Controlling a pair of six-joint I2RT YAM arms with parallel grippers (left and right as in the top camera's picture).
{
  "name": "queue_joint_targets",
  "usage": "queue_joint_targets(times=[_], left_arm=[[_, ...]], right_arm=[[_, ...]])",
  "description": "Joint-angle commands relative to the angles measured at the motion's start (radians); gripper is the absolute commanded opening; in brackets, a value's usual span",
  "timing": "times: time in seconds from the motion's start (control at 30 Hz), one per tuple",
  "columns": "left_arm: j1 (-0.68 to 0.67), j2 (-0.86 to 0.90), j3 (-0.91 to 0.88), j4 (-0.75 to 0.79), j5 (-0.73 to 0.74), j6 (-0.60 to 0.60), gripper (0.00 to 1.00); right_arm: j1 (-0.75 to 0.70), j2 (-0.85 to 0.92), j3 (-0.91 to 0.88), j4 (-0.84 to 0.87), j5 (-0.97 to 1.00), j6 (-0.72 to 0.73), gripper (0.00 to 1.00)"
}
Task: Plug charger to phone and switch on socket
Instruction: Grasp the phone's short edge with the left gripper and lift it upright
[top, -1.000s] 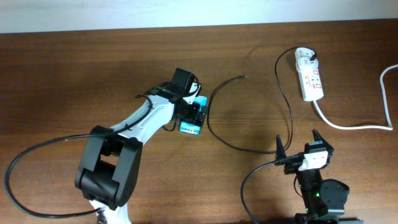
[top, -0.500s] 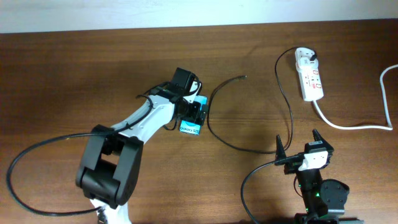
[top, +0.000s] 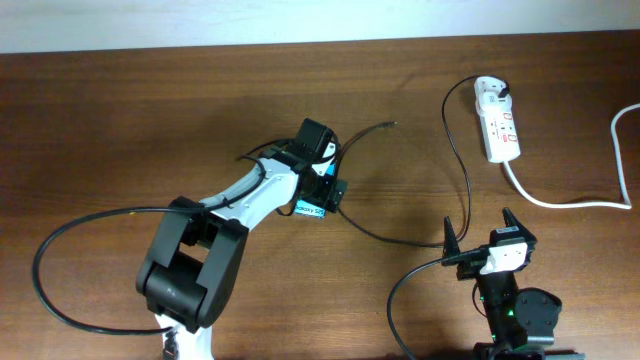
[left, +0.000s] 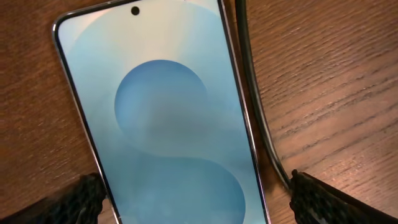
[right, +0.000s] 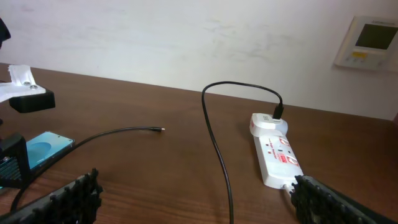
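Note:
The phone (top: 310, 209) lies at the table's middle, mostly hidden under my left gripper (top: 322, 190). In the left wrist view its blue screen (left: 161, 112) fills much of the frame. The left gripper (left: 202, 199) is open and its fingers straddle the phone's lower end. The charger cable (top: 466, 180) runs from its plug in the socket (top: 498, 120), loops past the phone's edge (left: 255, 106) and ends in a free tip (top: 393, 124). My right gripper (top: 478, 222) is open and empty at the front right, apart from the cable (right: 214, 143), the tip (right: 160, 129) and the socket (right: 273, 149).
The socket's thick white cord (top: 560, 205) runs off the right edge. A black robot cable (top: 60, 250) loops at the front left. A wall panel (right: 373, 40) hangs behind the table.
My left arm has swung to the right and its gripper has turned over the phone, which now sits slightly further right. The right arm has not moved.

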Motion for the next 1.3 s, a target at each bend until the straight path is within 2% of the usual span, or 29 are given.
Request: queue_joint_targets(times=[0.0,0.3,0.5,0.63,0.67,0.77,0.93,1.07,1.13,1.23,1.27], left_arm=[[-0.003,0.034,0.002,-0.017,-0.033,0.005,0.99],[-0.003,0.037,0.002,-0.02,-0.103,0.005,0.99],[-0.003,0.106,0.002,0.019,-0.038,0.004,0.99],[-0.003,0.122,0.002,0.013,-0.031,-0.049,0.99],[-0.004,0.121,0.002,-0.002,-0.031,-0.049,0.95],[-0.003,0.121,0.002,-0.063,-0.031,-0.049,0.94],[-0.003,0.122,0.002,-0.067,-0.031,-0.116,0.84],[-0.003,0.123,0.002,-0.059,-0.031,-0.119,0.91],[-0.003,0.138,0.002,-0.045,-0.031,-0.119,0.98],[-0.003,0.154,0.002,-0.039,-0.031,-0.119,0.99],[-0.003,0.154,0.002,-0.039,-0.031,-0.119,0.96]], right_arm=[[-0.001,-0.006,-0.005,-0.006,-0.012,-0.003,0.98],[-0.001,-0.006,-0.005,-0.006,-0.012,-0.003,0.98],[-0.001,-0.006,-0.005,-0.006,-0.012,-0.003,0.98],[-0.001,-0.006,-0.005,-0.006,-0.012,-0.003,0.98],[-0.001,-0.006,-0.005,-0.006,-0.012,-0.003,0.98],[-0.001,-0.006,-0.005,-0.006,-0.012,-0.003,0.98],[-0.001,-0.006,-0.005,-0.006,-0.012,-0.003,0.98],[-0.001,-0.006,-0.005,-0.006,-0.012,-0.003,0.98],[-0.001,-0.006,-0.005,-0.006,-0.012,-0.003,0.98],[-0.001,-0.006,-0.005,-0.006,-0.012,-0.003,0.98],[-0.001,-0.006,-0.005,-0.006,-0.012,-0.003,0.98]])
